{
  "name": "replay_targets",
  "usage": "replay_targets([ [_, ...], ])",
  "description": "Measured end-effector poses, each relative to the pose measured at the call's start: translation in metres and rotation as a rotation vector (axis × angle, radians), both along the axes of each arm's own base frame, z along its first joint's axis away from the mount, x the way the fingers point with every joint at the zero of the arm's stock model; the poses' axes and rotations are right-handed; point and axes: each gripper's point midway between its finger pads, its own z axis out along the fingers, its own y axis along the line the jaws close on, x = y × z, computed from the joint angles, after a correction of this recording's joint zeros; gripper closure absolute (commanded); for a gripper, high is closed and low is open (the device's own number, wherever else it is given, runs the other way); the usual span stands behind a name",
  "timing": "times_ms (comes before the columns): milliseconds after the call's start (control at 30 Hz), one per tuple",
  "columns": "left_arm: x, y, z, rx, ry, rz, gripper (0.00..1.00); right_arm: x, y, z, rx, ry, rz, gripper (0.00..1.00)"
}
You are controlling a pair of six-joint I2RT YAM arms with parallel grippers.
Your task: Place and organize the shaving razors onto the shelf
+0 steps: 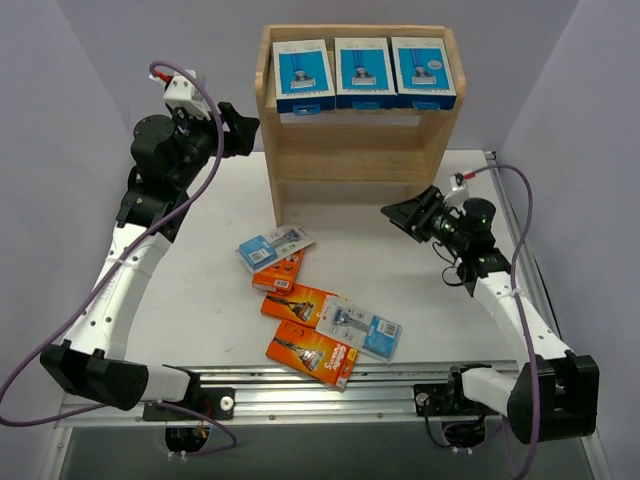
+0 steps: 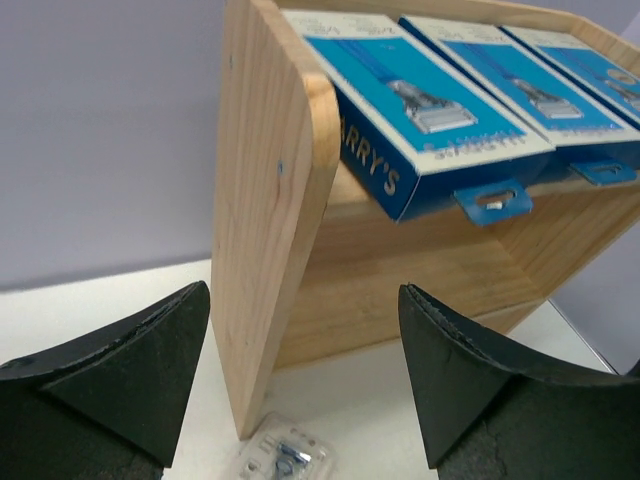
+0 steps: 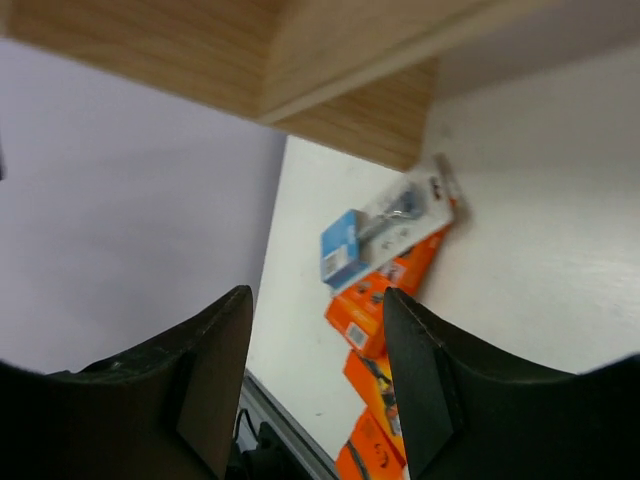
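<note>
A white table [image 1: 200, 300] spans the scene, with a metal rail [image 1: 390, 385] running along its near edge. Plain pale lilac-grey panels enclose it: a far wall [image 1: 150, 30], a left wall [image 1: 40, 150] and a right wall [image 1: 590, 100]. The light is soft and even.

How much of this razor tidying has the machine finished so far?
Done: three blue-and-white boxes sit in a row on the top tier of the shelf. In hand: nothing; the left end effector and right end effector are both open and empty. Left: three orange boxes and two blister cards lie on the table.
</note>
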Motion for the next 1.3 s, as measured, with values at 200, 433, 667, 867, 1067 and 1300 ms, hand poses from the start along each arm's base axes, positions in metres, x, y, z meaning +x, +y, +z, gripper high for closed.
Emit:
replay_targets([
  [200,-0.029,0.015,-0.037,-0.08,0.051,0.045,0.16,0.005,0.06,0.089,0.037,-0.168,0.079,0.53],
  [433,-0.044,0.021,-0.132,-0.093,0.225,0.096,0.15,0.013,0.114,0.137,0.107,-0.21,0.057,0.57],
  [667,-0.082,0.018,-0.171,0.038,0.254,0.104,0.12,0.022,0.166,0.148,0.122,-0.203,-0.019,0.6],
  [867,-0.106,0.013,-0.172,0.119,0.209,0.1,0.11,0.036,0.189,0.172,0.157,-0.247,-0.082,0.65],
  [1067,-0.117,0.009,-0.177,0.172,0.215,0.104,0.11,0.049,0.194,0.192,0.2,-0.285,-0.174,0.65],
  [1300,-0.14,0.011,-0.184,0.216,0.223,0.095,0.11,0.06,0.211,0.204,0.245,-0.302,-0.24,0.66],
])
